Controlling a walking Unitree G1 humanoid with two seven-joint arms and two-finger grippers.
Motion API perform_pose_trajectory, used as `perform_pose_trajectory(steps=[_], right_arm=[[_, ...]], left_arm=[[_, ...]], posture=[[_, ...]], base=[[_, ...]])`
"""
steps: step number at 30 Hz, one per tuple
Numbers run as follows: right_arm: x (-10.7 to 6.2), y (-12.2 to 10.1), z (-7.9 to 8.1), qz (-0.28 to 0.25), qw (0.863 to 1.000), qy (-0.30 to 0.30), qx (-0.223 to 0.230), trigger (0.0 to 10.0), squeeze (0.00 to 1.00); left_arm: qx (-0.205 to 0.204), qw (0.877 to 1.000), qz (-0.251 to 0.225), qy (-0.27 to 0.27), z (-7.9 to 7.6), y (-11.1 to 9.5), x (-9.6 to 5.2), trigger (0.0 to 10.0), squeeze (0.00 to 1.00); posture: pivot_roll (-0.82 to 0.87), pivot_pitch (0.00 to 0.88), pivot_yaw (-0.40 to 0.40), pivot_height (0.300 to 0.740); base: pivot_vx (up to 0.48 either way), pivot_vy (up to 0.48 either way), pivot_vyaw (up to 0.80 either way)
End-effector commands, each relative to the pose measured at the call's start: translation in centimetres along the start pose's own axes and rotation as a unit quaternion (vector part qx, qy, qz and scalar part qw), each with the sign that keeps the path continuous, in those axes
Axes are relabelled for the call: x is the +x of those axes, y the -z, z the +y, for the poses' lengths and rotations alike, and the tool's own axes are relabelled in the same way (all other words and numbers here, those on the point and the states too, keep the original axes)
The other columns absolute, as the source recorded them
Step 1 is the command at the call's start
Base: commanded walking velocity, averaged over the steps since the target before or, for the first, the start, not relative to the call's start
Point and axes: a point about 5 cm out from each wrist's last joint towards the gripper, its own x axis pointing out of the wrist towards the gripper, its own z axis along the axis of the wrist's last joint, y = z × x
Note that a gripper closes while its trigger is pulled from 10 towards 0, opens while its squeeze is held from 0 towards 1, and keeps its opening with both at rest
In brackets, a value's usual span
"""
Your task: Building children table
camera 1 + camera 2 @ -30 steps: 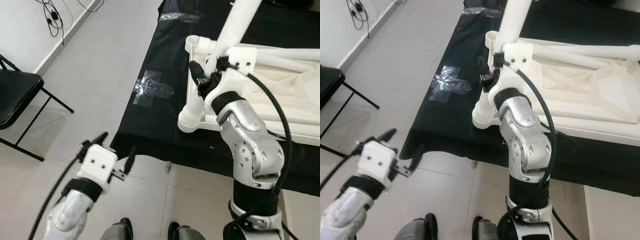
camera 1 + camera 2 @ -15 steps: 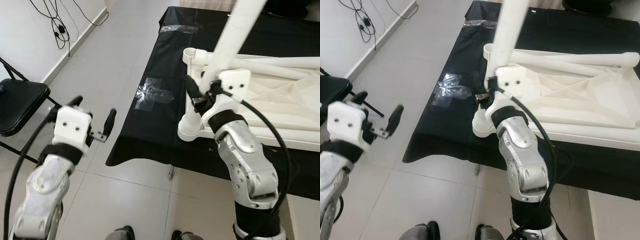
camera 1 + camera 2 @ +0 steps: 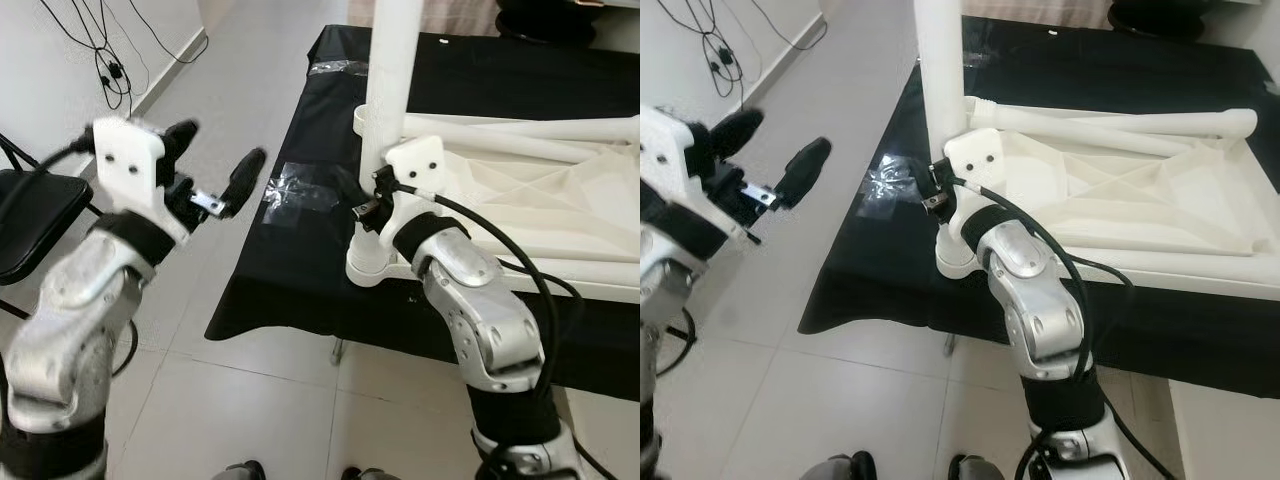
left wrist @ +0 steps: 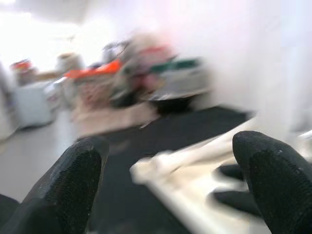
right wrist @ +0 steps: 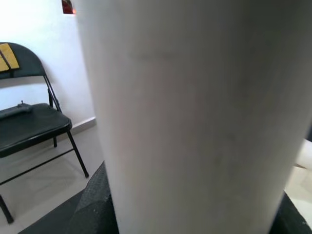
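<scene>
Our right gripper (image 3: 362, 200) clasps a white table leg (image 3: 392, 70) upright over the corner of the white tabletop (image 3: 1160, 215), which lies on a black-covered table (image 3: 300, 250). Our left gripper (image 3: 213, 165) hovers with fingers spread above the floor, beside a black folding chair (image 3: 30, 215).

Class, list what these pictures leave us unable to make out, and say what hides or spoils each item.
- Top of the white table leg: cut off by the upper edge in both eye views.
- Right pincer fingertips: hidden behind the leg.
- Background clutter beyond the left pincer: blurred in the left wrist view.
</scene>
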Motion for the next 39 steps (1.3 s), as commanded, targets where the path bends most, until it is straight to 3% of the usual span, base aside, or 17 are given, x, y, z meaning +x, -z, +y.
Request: perform_pose_trajectory(steps=[1, 3, 5, 8, 16, 17, 20, 23, 25, 26, 28, 30, 34, 39], right_arm=[[0.3, 1.2, 1.6, 0.028, 0.998, -0.045, 0.028, 10.0, 0.00], [0.4, 1.3, 1.6, 0.032, 0.998, -0.041, 0.038, 10.0, 0.00], [0.4, 1.3, 1.6, 0.032, 0.998, -0.041, 0.038, 10.0, 0.00], [0.5, 1.5, 1.2, 0.036, 0.997, -0.024, 0.060, 10.0, 0.00], [0.4, 2.1, 0.4, 0.038, 0.987, 0.020, 0.152, 10.0, 0.00], [0.4, 2.1, 0.4, 0.038, 0.985, 0.026, 0.165, 10.0, 0.00], [0.4, 2.1, 0.5, 0.037, 0.985, 0.027, 0.167, 10.0, 0.00], [0.3, 1.9, 0.6, 0.027, 0.984, 0.034, 0.171, 10.0, 0.00], [0.3, 1.9, 0.6, 0.027, 0.984, 0.034, 0.171, 10.0, 0.00], [0.2, 1.5, 1.0, 0.012, 0.985, 0.023, 0.169, 10.0, 0.00], [0.1, 1.2, 1.2, 0.002, 0.986, 0.014, 0.166, 10.0, 0.00], [-0.1, 0.4, 2.1, -0.024, 0.990, -0.018, 0.137, 10.0, 0.00], [-0.2, 0.1, 2.6, -0.033, 0.990, -0.032, 0.130, 10.0, 0.00], [-0.2, -0.2, 3.5, -0.037, 0.993, -0.061, 0.093, 10.0, 0.00]], left_arm=[[-0.015, 0.999, 0.015, 0.039, -0.3, 0.1, 0.1, 10.0, 0.00], [-0.027, 0.995, 0.013, 0.090, -0.5, -0.6, 0.8, 10.0, 0.00], [-0.027, 0.995, 0.013, 0.090, -0.5, -0.6, 0.8, 10.0, 0.00], [-0.028, 0.991, 0.005, 0.130, -0.1, -1.5, 1.9, 10.0, 0.00], [-0.041, 0.983, -0.008, 0.180, 0.3, -2.5, 4.3, 10.0, 0.00], [-0.044, 0.981, -0.007, 0.189, 0.2, -2.3, 5.2, 10.0, 0.00], [-0.048, 0.980, -0.006, 0.191, 0.3, -2.2, 5.7, 10.0, 0.00], [-0.070, 0.976, 0.000, 0.207, 0.2, -1.6, 7.6, 10.0, 0.00], [-0.070, 0.976, 0.000, 0.207, 0.2, -1.6, 7.6, 10.0, 0.00], [-0.080, 0.972, 0.002, 0.219, 0.0, -1.4, 8.6, 10.0, 0.00], [-0.089, 0.971, 0.001, 0.223, -0.1, -1.4, 9.0, 10.0, 0.00], [-0.104, 0.967, -0.001, 0.233, -0.4, -1.5, 10.0, 10.0, 0.00], [-0.115, 0.965, -0.002, 0.236, -0.5, -1.4, 10.6, 10.0, 0.00], [-0.127, 0.948, -0.003, 0.290, -1.6, -2.0, 11.5, 10.0, 0.00]], posture=[[0.05, 0.156, -0.041, 0.740], [0.05, 0.156, -0.039, 0.740], [0.05, 0.156, -0.039, 0.740], [0.04, 0.157, -0.033, 0.740], [0.04, 0.163, -0.023, 0.740], [0.04, 0.164, -0.021, 0.740], [0.04, 0.165, -0.017, 0.740], [0.04, 0.169, -0.003, 0.740], [0.04, 0.169, -0.003, 0.740], [0.03, 0.172, 0.003, 0.740], [0.03, 0.174, 0.007, 0.740], [0.04, 0.176, 0.011, 0.740], [0.04, 0.175, 0.012, 0.740], [0.04, 0.176, 0.013, 0.740]], base=[[0.000, 0.000, 0.00], [0.000, 0.000, 0.00], [0.000, 0.000, 0.00], [0.000, 0.000, 0.00], [0.000, 0.000, 0.00], [0.000, 0.000, 0.00], [0.000, 0.000, 0.00], [0.000, 0.000, 0.00], [0.000, 0.000, 0.00], [0.000, 0.000, 0.00], [0.000, 0.000, 0.00], [0.000, 0.000, 0.00], [0.000, 0.000, 0.00], [0.000, 0.000, 0.00]])
